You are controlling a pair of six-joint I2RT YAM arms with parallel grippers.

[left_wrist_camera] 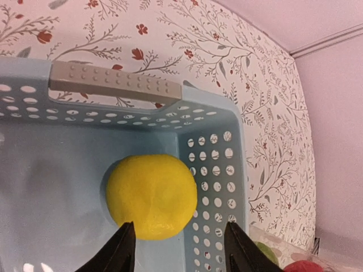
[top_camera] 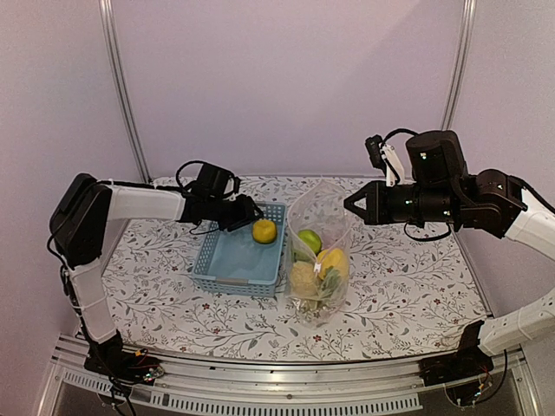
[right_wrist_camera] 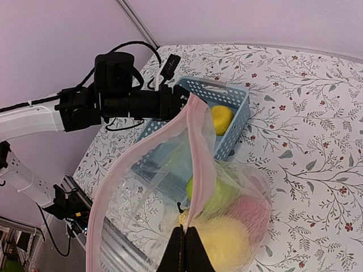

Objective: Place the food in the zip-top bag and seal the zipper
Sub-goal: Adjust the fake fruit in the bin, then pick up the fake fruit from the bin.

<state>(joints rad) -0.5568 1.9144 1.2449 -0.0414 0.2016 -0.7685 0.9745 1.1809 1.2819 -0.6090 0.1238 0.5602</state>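
The clear zip-top bag (top_camera: pixel 319 251) stands upright on the table, holding several toy foods: a green piece (top_camera: pixel 310 240), a yellow piece (top_camera: pixel 335 263) and a cauliflower (top_camera: pixel 303 279). My right gripper (right_wrist_camera: pixel 185 235) is shut on the bag's pink zipper strip (right_wrist_camera: pixel 199 153) and holds the mouth up and open. A yellow lemon (left_wrist_camera: pixel 151 195) lies in the far right corner of the light-blue basket (top_camera: pixel 238 251); it also shows in the top view (top_camera: pixel 264 230). My left gripper (left_wrist_camera: pixel 178 245) is open just above the lemon, a finger on either side of its near edge.
The basket's grey handle (left_wrist_camera: pixel 116 84) sits on its far rim. The basket stands just left of the bag. The floral tablecloth (top_camera: pixel 408 277) covers the table; walls close in at the back and sides.
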